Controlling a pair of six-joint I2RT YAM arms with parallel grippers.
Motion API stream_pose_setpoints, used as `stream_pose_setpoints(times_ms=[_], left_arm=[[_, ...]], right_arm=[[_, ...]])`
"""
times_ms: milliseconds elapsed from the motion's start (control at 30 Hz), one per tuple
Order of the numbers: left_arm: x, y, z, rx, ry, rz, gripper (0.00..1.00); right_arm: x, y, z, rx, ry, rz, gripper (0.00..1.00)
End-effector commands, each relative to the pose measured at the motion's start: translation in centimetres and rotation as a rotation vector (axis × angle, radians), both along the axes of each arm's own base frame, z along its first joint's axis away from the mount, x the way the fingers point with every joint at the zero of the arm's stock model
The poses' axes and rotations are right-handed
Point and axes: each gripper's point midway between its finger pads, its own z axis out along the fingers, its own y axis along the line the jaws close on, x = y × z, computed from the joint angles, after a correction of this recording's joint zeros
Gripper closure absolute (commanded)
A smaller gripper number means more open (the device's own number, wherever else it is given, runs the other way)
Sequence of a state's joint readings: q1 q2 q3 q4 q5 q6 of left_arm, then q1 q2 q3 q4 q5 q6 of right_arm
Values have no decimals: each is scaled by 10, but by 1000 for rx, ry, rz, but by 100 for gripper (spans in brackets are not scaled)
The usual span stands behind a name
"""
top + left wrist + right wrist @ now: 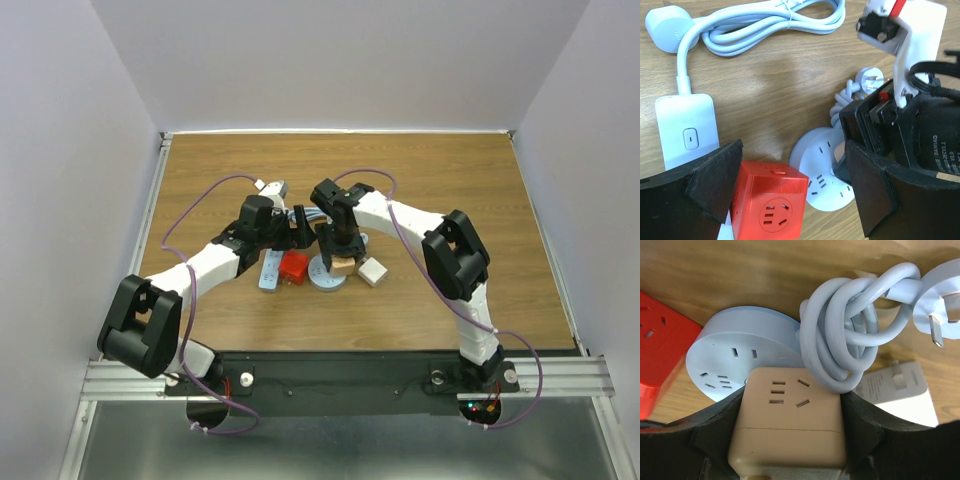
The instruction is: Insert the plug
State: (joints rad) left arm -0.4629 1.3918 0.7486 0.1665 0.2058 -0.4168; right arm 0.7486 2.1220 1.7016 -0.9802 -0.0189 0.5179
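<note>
**Item:** plug (pixel 940 305), white, flat pins, on end of pale knotted cord (pixel 850 335).

**Loc.:** lies on desk (pixel 740 270) at 2 o'clock of right pincer (pixel 792 407), near but apart. Cord coil sits betw. plug and pincer, leaning on tan socket cube (pixel 790 425). In left wrist view the same plug (pixel 870 82) is at 1 o'clock of left pincer (pixel 792 160), apart from it.

**Right pincer:** jaws part-closed, clamped on both sides of tan socket cube, slot face toward cam.

**Left pincer:** jaws spread wide, gripping nothing. Red socket cube (pixel 772 202) sits betw. the fingers, close to the one at 9 o'clock; contact can't tell.

**Nearby:**
- Round white socket (pixel 740 360) at 11 o'clock of right pincer.
- White adapter block (pixel 900 395) at 3 o'clock of right pincer.
- White strip (pixel 687 135) at 10 o'clock of left pincer.

**Hidden/unclear:**
- Plug is cut by the frame's right edge in right wrist view.
- Tan cube's lower part runs off the bottom edge.
- Round socket is partly covered by cube and cord; whether cube touches it can't tell.
- In top view the plug isn't made out among the arms.
</note>
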Motion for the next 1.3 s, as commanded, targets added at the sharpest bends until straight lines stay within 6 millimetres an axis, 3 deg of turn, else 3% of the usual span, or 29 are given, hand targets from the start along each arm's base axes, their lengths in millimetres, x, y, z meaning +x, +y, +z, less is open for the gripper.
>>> stream_pose_setpoints(times_ms=[0,33,133,233,533,733,967,1267], left_arm=[[7,-4,30,-39,-87,-4,5],[7,-3,31,-39,-92,0,5],[9,0,33,-31,-98,15,5],[9,1,35,-27,-100,20,5],[10,2,37,-21,-97,26,5],[9,2,41,-23,-96,28,5],[8,6,47,-23,-107,41,5],[9,5,47,-19,-100,38,5]], right_arm=[[58,18,-22,16,-225,-25,63],[60,19,-19,18,-233,-27,59],[71,28,16,74,-302,-31,45],[79,35,35,109,-342,-21,39],[79,43,48,149,-347,40,19],[78,40,59,154,-366,47,17],[81,19,92,118,-469,19,13],[71,12,90,117,-455,9,13]])
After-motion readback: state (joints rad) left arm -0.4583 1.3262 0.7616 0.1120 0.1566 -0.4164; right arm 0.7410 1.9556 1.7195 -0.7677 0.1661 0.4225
